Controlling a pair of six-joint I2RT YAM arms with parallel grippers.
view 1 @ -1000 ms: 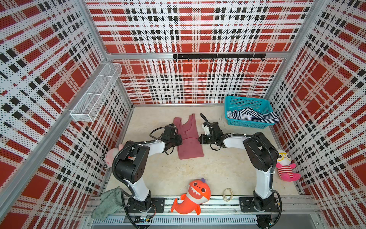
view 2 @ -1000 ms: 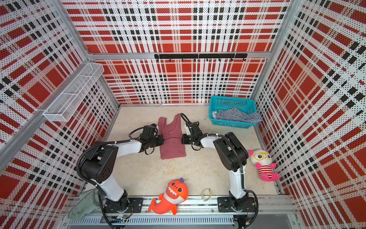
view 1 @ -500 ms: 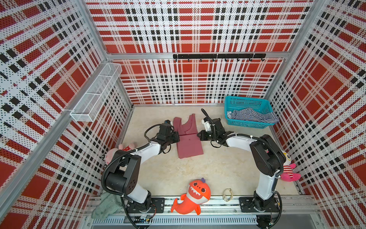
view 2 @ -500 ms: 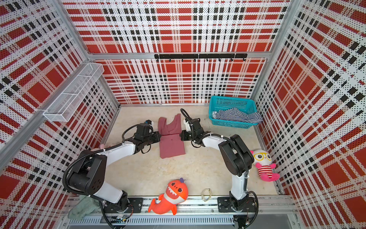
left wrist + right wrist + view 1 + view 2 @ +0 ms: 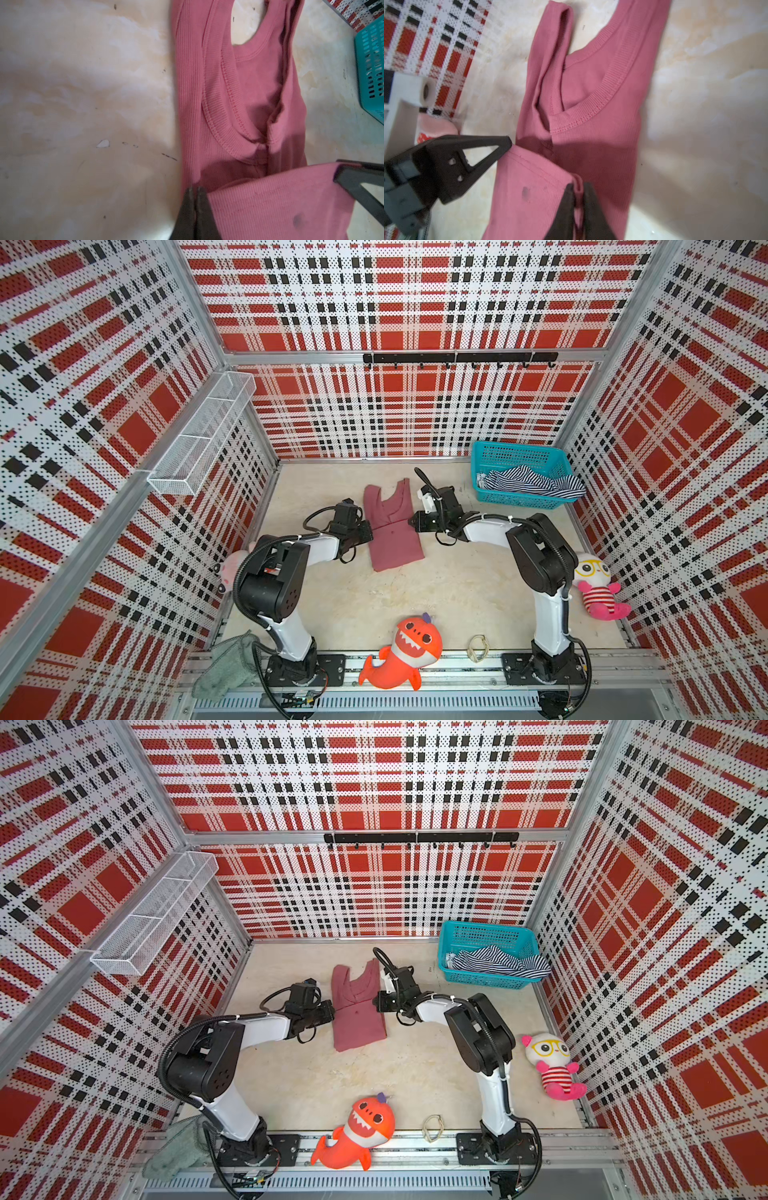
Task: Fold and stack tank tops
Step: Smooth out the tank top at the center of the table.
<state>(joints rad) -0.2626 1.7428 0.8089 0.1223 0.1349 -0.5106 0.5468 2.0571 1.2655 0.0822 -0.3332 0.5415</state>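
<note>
Watching the rose tank top (image 5: 395,543) lying on the table (image 5: 415,601) near the teal basket (image 5: 515,454), on the left arm's side of it, with hem doubled up just short of the neckline. Pinching one hem corner in the right pincer (image 5: 579,187); pressing the left pincer (image 5: 194,190) almost together at the other corner, cannot tell whether on cloth. Risking a crooked fold by releasing unevenly, dragging one corner and skewing the hem. Might also snag the ribbing on pulling away. Leaving the striped tank top (image 5: 532,485) heaped inside the basket, spilling over its rim.
</note>
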